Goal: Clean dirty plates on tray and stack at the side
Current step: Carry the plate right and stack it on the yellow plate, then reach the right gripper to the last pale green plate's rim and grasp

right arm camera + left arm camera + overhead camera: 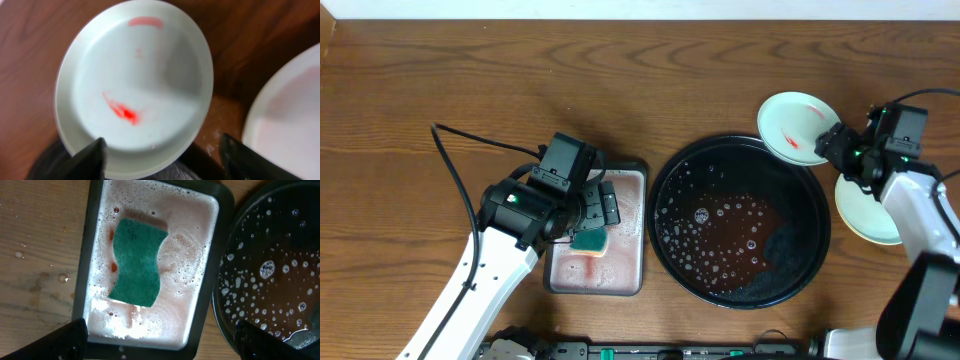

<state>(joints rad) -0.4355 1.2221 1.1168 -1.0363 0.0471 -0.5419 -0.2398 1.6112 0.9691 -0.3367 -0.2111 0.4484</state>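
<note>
Since the mint-white plate (795,125) carries a red smear and lies across the far right rim of the tray (660,190), it looks unwiped. At its edge the right fingers (92,157) stand spread, pinching nothing. Spread too, the left fingers (65,342) hang over the sponge (137,262) in the grey tray (93,240). Next, I reckon: grip the rim, fetch the sponge. Near the bench's right edge a paler plate (855,215) is half hidden by the arm, and I cannot find a third.

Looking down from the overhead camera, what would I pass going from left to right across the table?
A small grey rectangular tray holding a teal sponge → large round black tray → pale mint-white round plastic plate with a red smear → pale yellowish round plastic plate.
</note>
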